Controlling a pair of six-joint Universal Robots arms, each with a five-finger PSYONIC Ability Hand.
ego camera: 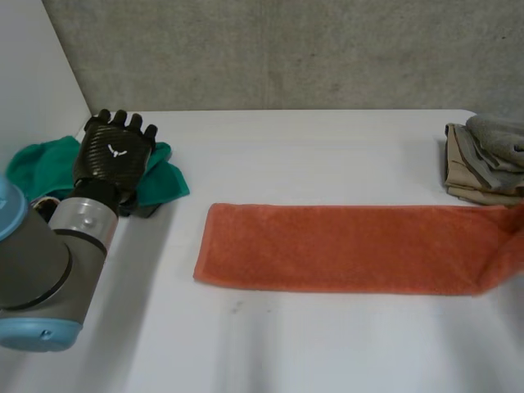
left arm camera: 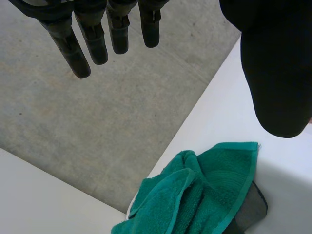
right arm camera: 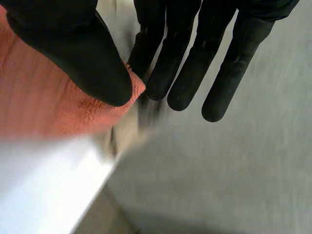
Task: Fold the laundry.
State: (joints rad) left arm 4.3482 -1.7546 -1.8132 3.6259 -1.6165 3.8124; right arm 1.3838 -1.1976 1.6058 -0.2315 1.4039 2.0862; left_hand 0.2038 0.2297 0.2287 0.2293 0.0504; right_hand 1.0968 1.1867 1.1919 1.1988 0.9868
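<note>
2 hands, 2 states. R hand (right arm camera: 73,48) pinches a corner of the orange towel (ego camera: 344,248) btwn thumb and fingers (right arm camera: 168,63). That end is raised off the table (ego camera: 327,155); the rest lies flat mid-table as 1 long strip. L hand (ego camera: 115,153) is wide open, fingers straight, holding nothing, above the green cloth (ego camera: 164,182) at the table's left edge. Folded stack (ego camera: 483,160) sits far right. Bare table lies in front of and behind the towel.

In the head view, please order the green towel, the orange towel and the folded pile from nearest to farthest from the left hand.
1. green towel, right beside the left hand
2. orange towel, spread across the middle
3. folded pile, at the far right
</note>
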